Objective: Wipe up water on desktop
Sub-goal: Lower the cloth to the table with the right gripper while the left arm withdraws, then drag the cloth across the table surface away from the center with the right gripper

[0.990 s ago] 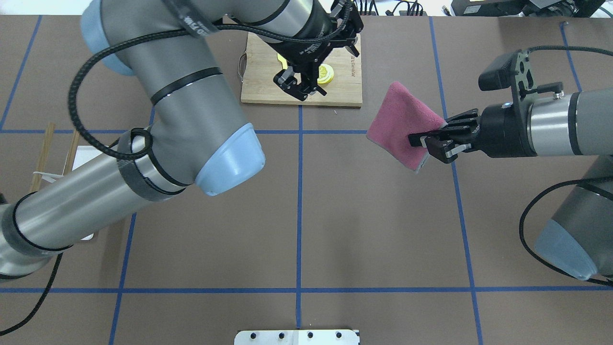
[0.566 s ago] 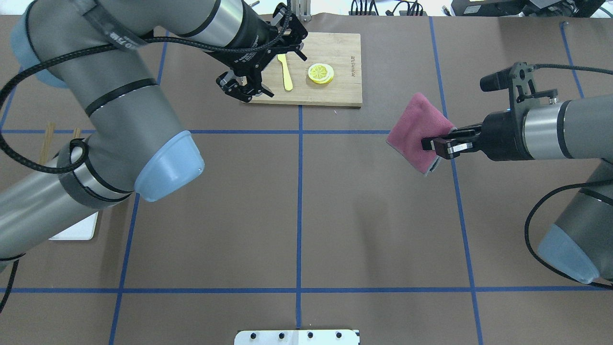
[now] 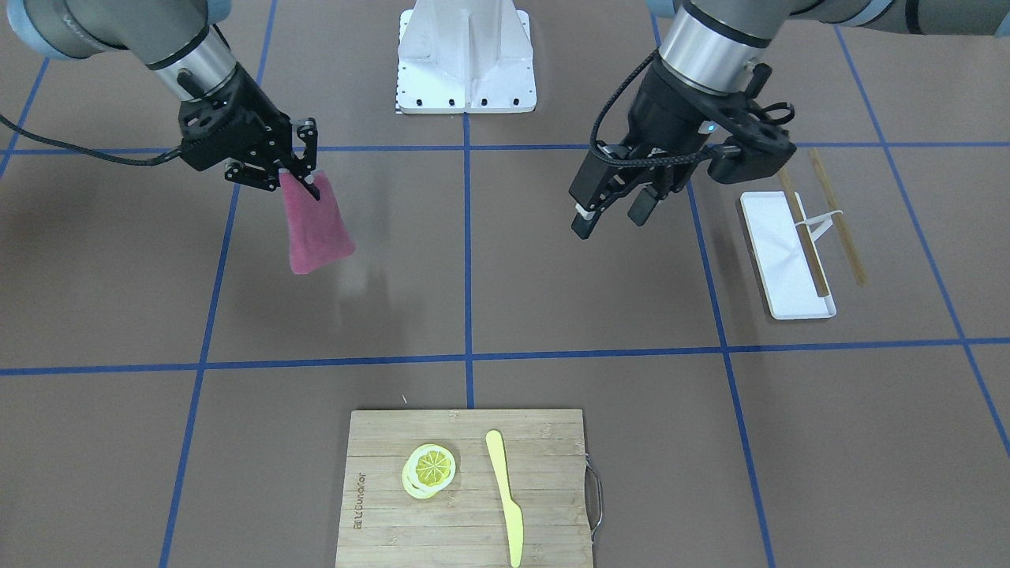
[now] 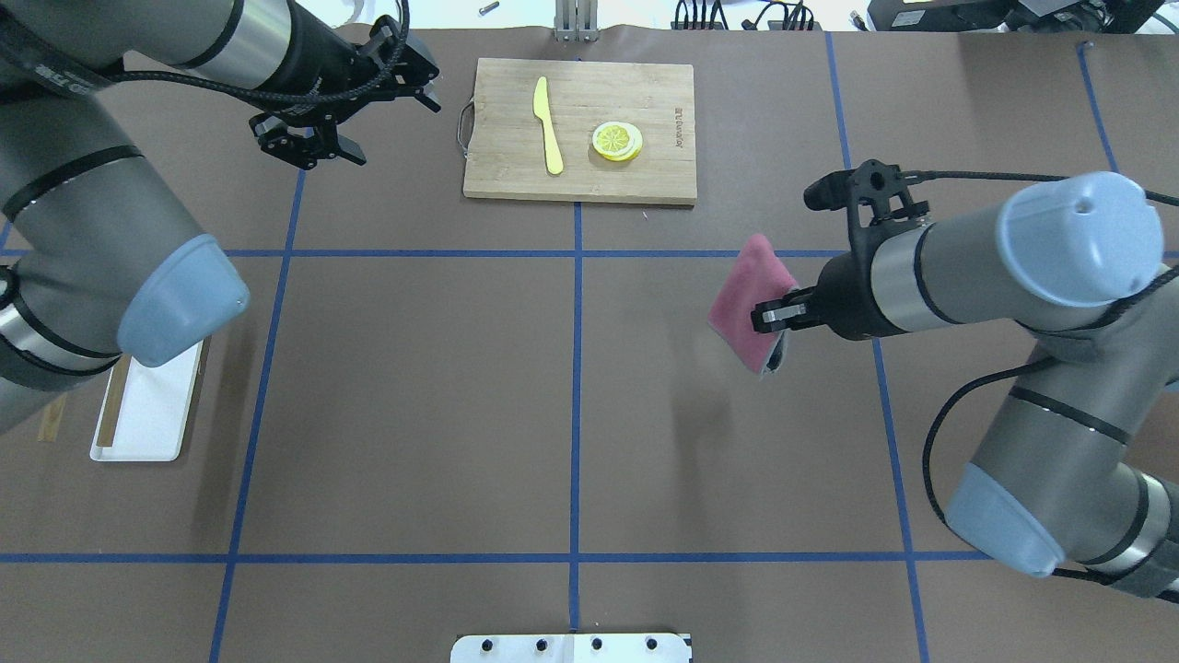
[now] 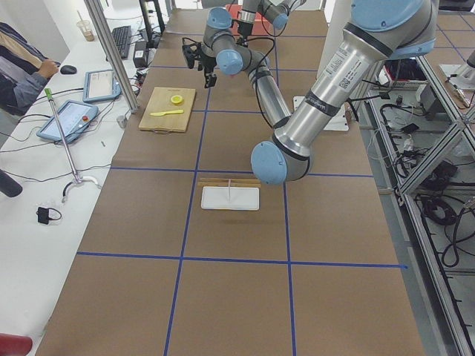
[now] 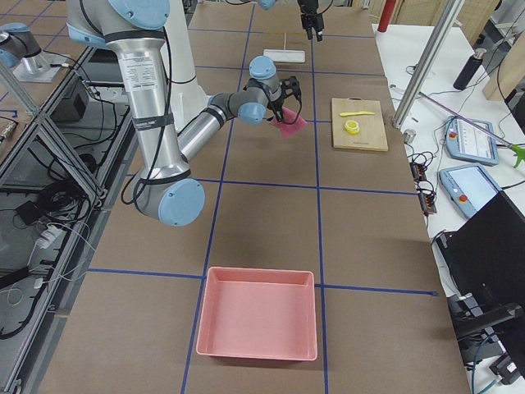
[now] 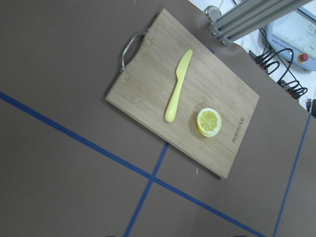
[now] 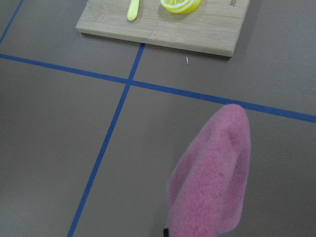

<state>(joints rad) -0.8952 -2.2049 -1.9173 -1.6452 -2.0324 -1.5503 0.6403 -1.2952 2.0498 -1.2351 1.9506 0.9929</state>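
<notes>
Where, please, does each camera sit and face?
Front-facing: across desktop, facing robot; left gripper, right gripper.
Overhead: behind robot, looking down; both arms.
Exterior left: left end; left arm near.
Exterior right: right end; right arm near.
Left wrist: down at cutting board; no fingers.
Right wrist: down at held cloth.
Both wrists share lemon slice.

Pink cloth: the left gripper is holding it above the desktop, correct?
Not the left. The right gripper is shut on the pink cloth above the desktop. The overhead exterior view shows this, with that arm entering from the view's right side. The left gripper is open and empty.
</notes>
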